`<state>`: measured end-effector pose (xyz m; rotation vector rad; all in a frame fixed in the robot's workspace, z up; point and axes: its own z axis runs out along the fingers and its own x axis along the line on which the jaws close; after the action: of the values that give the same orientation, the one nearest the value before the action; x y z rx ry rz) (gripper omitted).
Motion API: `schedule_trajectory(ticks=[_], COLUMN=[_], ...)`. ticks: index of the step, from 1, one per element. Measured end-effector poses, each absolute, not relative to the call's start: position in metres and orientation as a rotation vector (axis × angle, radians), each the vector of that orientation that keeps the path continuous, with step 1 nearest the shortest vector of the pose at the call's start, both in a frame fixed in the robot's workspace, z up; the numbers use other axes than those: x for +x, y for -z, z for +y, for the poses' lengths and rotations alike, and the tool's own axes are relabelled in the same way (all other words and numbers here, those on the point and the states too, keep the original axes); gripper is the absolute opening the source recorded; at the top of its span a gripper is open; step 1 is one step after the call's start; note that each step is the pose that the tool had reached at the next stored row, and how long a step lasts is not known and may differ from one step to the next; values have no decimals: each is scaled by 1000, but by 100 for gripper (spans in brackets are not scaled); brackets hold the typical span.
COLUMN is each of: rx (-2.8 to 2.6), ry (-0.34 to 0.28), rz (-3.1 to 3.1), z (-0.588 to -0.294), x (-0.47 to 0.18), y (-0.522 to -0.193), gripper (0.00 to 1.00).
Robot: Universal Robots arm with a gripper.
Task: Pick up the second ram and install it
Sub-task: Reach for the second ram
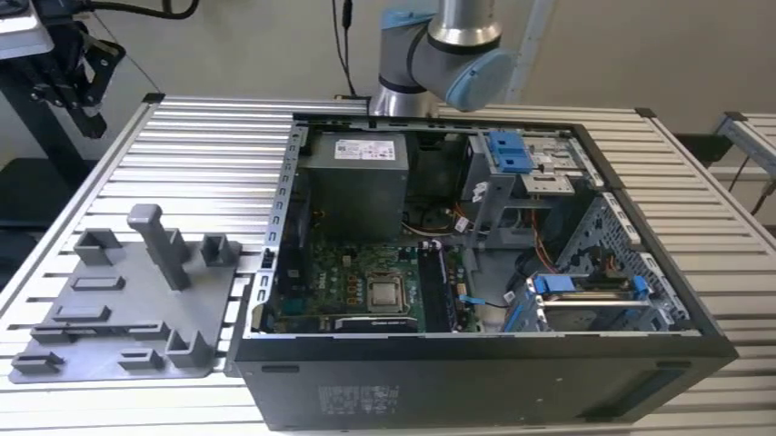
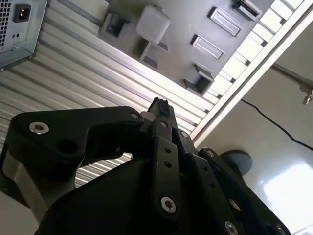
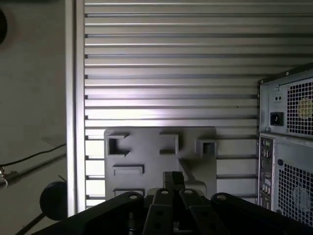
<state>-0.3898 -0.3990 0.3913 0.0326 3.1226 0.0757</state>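
Your gripper [image 2: 159, 104] hangs over the grey tray [image 3: 161, 142], fingers pressed together, nothing visibly between them. The second ram [image 1: 450, 282] seems to stand in the tray, between two of its holders. The bench [image 1: 206, 136] is slatted metal, with pale floor [image 2: 274, 161] beyond.

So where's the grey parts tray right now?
The grey parts tray lies on the slatted table at the exterior view's left, beside the open computer case.
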Motion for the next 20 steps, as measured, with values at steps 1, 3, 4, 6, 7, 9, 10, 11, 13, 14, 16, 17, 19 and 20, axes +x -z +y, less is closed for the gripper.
schedule_trajectory(ticks=[1,3,4,6,7,9,10,11,13,14,16,17,19,20], rx=[31,23,14,-13,-25,-39,-39,-39,-38,-38,-38,-38,-38,-38], ry=[-76,-76,-76,-76,-76,-76,-76,-76,-76,-76,-76,-76,-76,-76], rz=[3123,3123,3123,3123,3124,3124,3124,3124,3124,3124,3124,3124,3124,3124], z=[-399,-399,-399,-399,-399,-399,-399,-399,-399,-399,-401,-403,-409,-412], x=[-392,-397,-398,-400,-401,-402,-403,-403,-403,-403,-403,-403,-403,-403], y=[-391,-391,-391,-391,-391,-391,-391,-391,-391,-391,-391,-391,-391,-391], gripper=[11,11,11,11,11,11,11,11,11,11,11,11,11,11])
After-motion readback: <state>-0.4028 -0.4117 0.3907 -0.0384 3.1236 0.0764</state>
